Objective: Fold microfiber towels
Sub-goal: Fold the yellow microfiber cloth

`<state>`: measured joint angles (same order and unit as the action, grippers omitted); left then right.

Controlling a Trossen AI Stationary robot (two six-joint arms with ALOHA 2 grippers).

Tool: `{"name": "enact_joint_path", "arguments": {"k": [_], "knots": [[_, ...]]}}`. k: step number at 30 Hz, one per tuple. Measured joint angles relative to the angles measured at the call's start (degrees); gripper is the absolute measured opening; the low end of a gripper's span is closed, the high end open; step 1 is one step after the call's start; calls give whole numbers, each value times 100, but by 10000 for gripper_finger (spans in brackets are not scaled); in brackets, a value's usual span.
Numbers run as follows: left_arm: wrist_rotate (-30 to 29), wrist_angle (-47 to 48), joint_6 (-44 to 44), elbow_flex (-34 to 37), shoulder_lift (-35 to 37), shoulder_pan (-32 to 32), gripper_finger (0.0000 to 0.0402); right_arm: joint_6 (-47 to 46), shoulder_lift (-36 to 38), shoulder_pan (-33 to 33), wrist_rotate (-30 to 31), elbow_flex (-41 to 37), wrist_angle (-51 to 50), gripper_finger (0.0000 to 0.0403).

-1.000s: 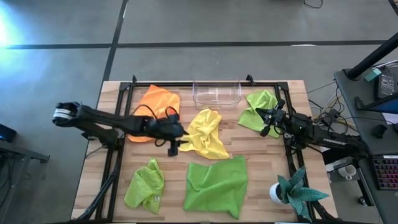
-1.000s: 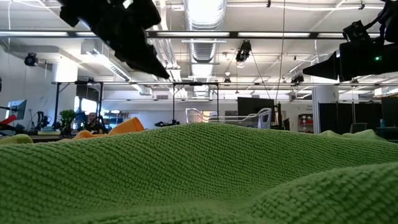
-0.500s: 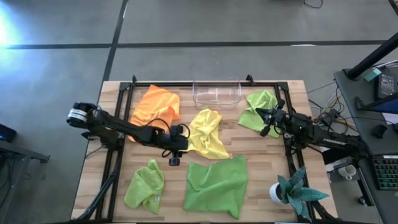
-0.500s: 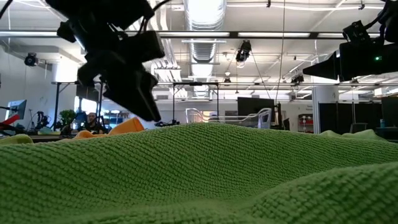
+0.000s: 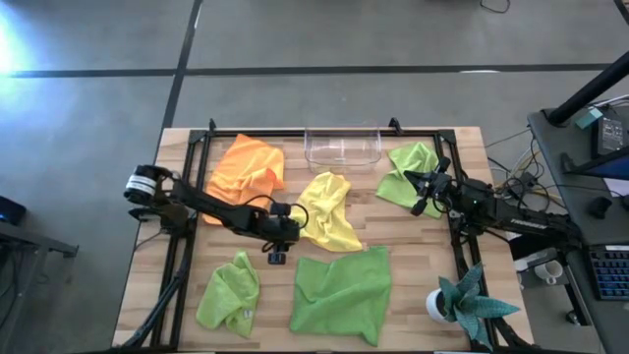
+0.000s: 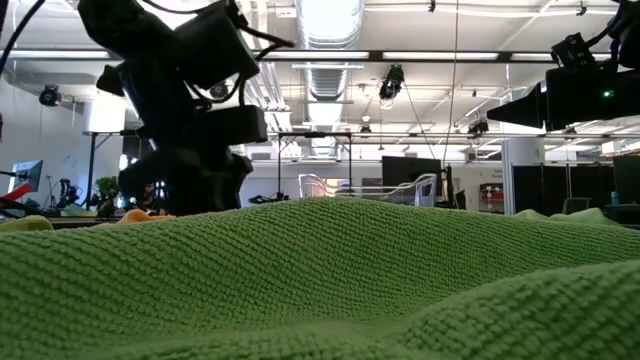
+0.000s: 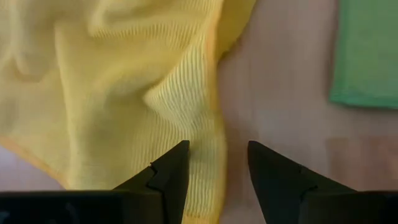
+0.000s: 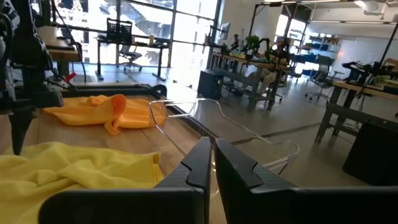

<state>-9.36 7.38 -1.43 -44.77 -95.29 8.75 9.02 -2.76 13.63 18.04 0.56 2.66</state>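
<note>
The wooden table [image 5: 423,246] carries five towels [image 5: 341,293], a clear bin [image 5: 342,147] and a potted plant [image 5: 468,303].

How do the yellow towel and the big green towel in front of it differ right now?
The yellow towel lies crumpled and ridged mid-table; the big green towel lies spread nearly flat near the front edge. The open left tool is down at the yellow towel's edge; no tool is near the green one. Neither is folded yet.

Two dark, slender arms are seen, each built of black segments. A white ring is carried at the base of the left arm [image 5: 147,185], and thin black cables are looped along it. The fingers [image 7: 166,177] are black, wedge-shaped and tapered to narrow tips.
</note>
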Motion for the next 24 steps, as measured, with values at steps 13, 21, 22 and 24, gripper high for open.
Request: {"name": "enact_joint_path", "arguments": {"k": [13, 21, 22, 24], "knots": [[-464, -187, -714, -14, -196, 7, 107, 0, 0, 0, 0, 0, 2, 18], [-510, -170, -728, -23, -182, -4, 7, 0, 0, 0, 0, -1, 2, 18], [-502, -160, -731, -26, -166, -4, 8, 0, 0, 0, -2, 0, 2, 18], [-433, -88, -740, -43, -119, -2, 5, 0, 0, 0, 0, 0, 2, 18]]}}
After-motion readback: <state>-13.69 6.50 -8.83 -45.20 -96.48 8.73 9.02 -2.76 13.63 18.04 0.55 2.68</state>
